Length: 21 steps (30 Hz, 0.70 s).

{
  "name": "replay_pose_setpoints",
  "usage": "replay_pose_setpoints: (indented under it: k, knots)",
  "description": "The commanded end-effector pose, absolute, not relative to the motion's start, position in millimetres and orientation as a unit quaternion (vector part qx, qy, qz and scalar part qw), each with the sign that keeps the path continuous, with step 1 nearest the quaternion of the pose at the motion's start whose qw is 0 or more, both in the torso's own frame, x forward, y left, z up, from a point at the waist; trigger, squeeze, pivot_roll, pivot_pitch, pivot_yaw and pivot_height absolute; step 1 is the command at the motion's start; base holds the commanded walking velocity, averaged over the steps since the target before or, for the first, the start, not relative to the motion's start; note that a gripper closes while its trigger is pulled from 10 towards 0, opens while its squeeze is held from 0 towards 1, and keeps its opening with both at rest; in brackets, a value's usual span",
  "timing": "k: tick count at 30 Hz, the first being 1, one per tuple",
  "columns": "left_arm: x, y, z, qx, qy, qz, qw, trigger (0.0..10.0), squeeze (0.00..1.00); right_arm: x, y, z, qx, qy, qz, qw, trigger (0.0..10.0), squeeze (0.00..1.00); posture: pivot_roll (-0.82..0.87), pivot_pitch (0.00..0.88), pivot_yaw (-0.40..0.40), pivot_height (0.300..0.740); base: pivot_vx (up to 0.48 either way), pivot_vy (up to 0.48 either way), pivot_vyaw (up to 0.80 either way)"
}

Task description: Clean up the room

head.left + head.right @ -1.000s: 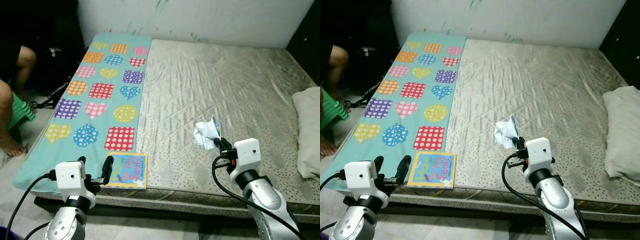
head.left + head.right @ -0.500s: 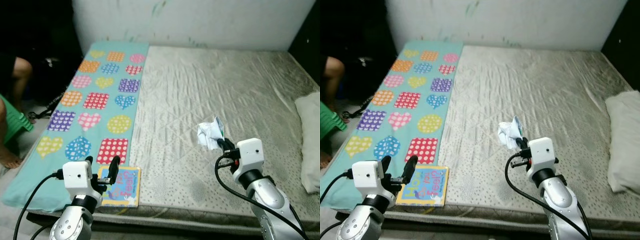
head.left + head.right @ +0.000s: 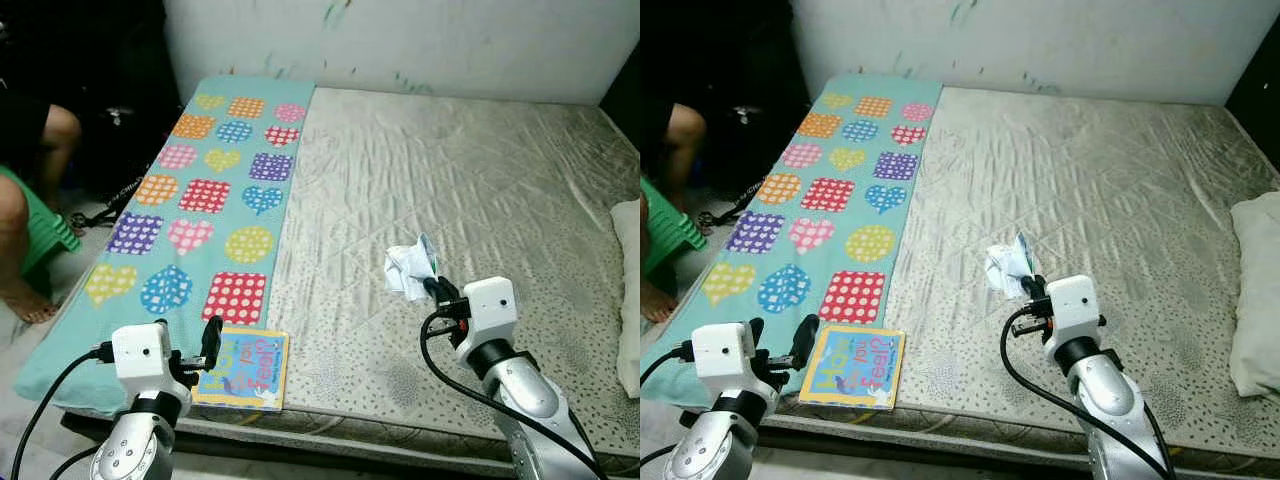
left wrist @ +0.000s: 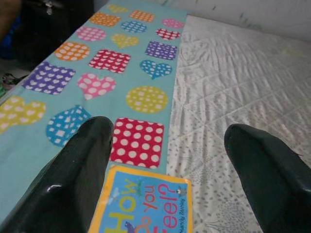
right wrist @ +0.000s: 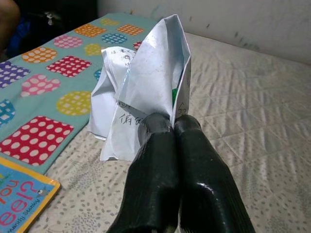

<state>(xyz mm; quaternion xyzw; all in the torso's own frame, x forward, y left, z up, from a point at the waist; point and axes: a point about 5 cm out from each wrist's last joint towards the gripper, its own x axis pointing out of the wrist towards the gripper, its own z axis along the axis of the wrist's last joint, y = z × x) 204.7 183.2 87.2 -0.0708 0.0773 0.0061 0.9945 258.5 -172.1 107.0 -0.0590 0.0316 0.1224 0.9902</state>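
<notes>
Bare mattress (image 3: 480,200), patterned teal sheet (image 3: 200,190) along its left side. Person's leg (image 3: 25,210) at far left. Book (image 3: 243,368) at near edge, sitting higher in view than half second ago as camera shifted. Left pincer (image 3: 190,345), fingers spread wide, now hovering at book's left edge. Right pincer (image 5: 170,128) still clenched on crumpled paper (image 3: 410,270), held above mattress.

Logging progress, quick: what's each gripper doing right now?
Left gripper: open, above the colourful children's book.
Right gripper: shut on crumpled white paper.
</notes>
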Motion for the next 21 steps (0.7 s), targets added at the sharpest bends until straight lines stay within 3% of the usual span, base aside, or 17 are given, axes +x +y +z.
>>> replay_pose_setpoints:
  k: [1,6,21]
  knots:
    - [204.6,184.6,86.8,-0.069,0.081,0.008,0.994,10.0,0.00,259.1,-175.5,106.8,-0.059,0.032,0.115,0.991,10.0,0.00,-0.11,0.097,-0.026,0.740,0.000,0.480,-0.80]
    - [204.7,183.7,86.8,-0.071,0.081,0.003,0.994,10.0,0.00,259.2,-175.8,106.8,-0.061,0.033,0.116,0.991,10.0,0.00,-0.11,0.098,-0.026,0.740,0.000,0.480,-0.62]
    - [205.2,181.1,86.3,-0.075,0.083,0.000,0.994,10.0,0.00,259.6,-176.3,106.7,-0.071,0.033,0.122,0.989,10.0,0.00,-0.12,0.100,-0.032,0.740,0.000,0.480,0.00]
